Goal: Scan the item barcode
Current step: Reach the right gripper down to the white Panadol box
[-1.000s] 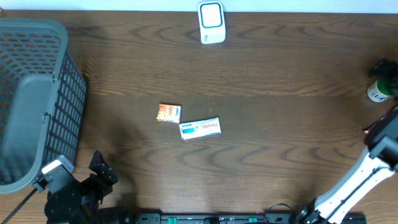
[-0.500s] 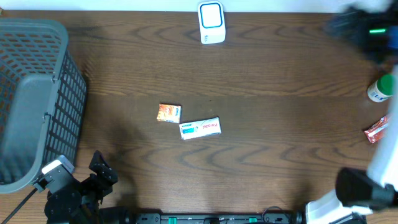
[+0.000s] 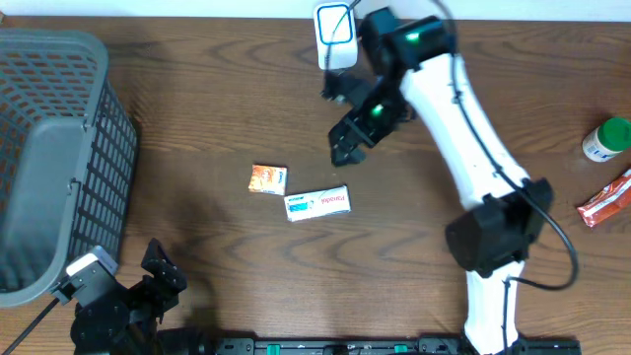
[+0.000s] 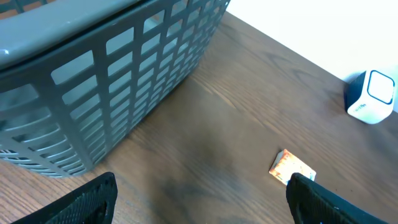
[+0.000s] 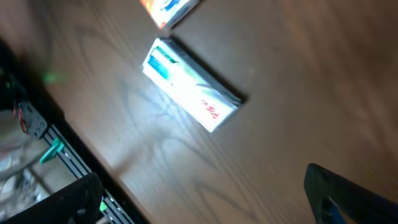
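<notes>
While the right arm reaches diagonally over the desk (image 3: 197,89), the right end effector (image 3: 342,120) hangs above the wood with its two fingers spread wide and nothing between them. It sits between the scanner (image 3: 335,35), which stands upright at the far edge, and the two small boxes near the middle of the desk, touching neither.

The white box (image 3: 317,203) lies flat with its printed face up, red and teal lettering showing, and no barcode can be made out on it. The orange box (image 3: 268,178) lies just beside its left end, slightly farther back; whether the two touch is hard to tell. In the right wrist view both boxes lie ahead of the open fingers.

At the near left corner, the left end effector (image 4: 202,183) is high over the desk, fingers wide apart and empty, next to the grey basket (image 3: 59,148) on the left side. A green-capped bottle (image 3: 606,139) and a red packet (image 3: 603,198) rest at the right edge, well apart from the boxes.
</notes>
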Tool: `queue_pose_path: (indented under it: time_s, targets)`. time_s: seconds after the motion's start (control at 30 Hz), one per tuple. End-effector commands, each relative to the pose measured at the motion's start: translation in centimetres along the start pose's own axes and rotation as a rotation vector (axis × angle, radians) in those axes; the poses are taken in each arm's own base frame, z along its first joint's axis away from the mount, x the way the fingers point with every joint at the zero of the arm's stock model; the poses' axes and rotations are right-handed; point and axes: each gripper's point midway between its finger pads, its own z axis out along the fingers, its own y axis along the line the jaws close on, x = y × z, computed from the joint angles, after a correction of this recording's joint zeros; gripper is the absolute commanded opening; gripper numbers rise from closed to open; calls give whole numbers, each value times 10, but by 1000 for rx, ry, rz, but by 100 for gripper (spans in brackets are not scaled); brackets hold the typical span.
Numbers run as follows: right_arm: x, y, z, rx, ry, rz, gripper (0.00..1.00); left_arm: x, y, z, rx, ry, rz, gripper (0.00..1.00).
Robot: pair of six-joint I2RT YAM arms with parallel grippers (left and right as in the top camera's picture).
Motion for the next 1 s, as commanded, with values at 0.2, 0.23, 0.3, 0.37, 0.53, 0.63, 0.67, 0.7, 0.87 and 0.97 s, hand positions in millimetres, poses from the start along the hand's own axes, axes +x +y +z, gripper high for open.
queue_pose_path:
  time_s: [0.2,0.23,0.3,0.37,0.53,0.63,0.67,0.7,0.87,0.97]
  targets:
    - [-29,10,80,-1,82,283,27,0,2,0,-12,-4,-11,87]
    - [-33,6,89,30,79,305,23,0,2,0,-12,-4,-11,87]
    - [-42,2,107,64,72,346,13,0,2,0,-12,-4,-11,87]
    - [-48,-1,124,90,69,383,1,0,2,0,-12,-3,-10,87]
    - [-46,-2,168,133,122,447,1,0,2,0,-12,-3,-10,87]
    - [-39,1,184,166,167,467,1,0,2,0,-12,-3,-10,87]
    - [-36,4,186,168,181,462,1,0,2,0,-12,-4,-11,87]
    - [-33,10,187,169,197,455,1,0,2,0,-12,-4,-11,87]
    - [1,42,186,154,371,285,1,0,2,0,-12,-3,-10,87]
    - [36,62,175,145,547,144,1,0,2,0,-12,-3,-10,88]
